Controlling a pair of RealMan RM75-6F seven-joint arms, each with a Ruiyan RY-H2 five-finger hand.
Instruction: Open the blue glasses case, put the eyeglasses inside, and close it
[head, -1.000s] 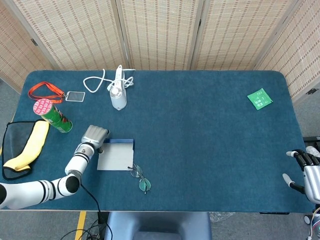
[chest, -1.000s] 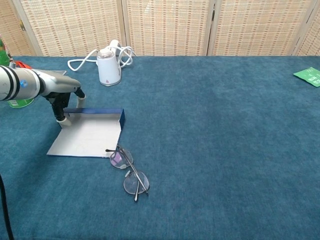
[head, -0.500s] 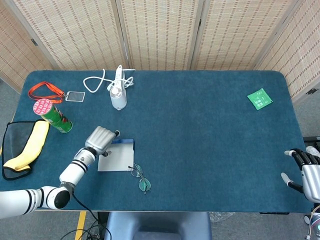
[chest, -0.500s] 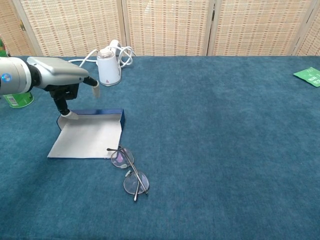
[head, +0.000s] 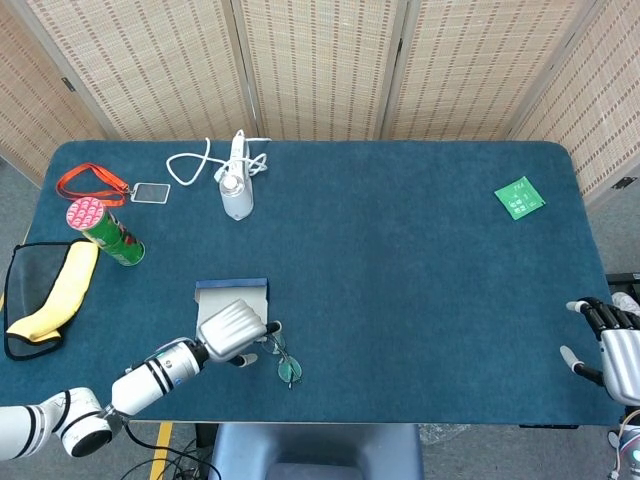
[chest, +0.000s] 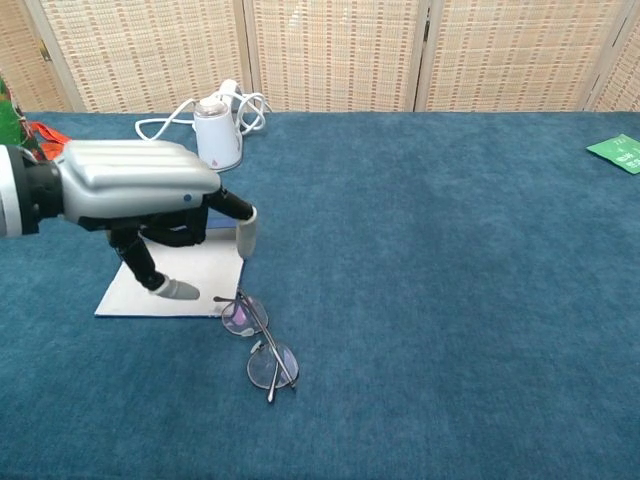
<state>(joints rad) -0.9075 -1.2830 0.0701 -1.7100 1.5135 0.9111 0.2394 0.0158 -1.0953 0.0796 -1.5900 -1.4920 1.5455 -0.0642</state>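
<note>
The left hand (chest: 150, 195) hovers over the open blue glasses case (head: 232, 293) — fingers spread, holding nothing. The eyeglasses (chest: 258, 345) lie just beside the case (on the cloth). The right hand (head: 612, 345) rests, fingers apart, at the table edge (head: 560, 425).

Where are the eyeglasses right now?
The eyeglasses lie on the table's near left, at the open case's front right corner, just right of the left hand.
</note>
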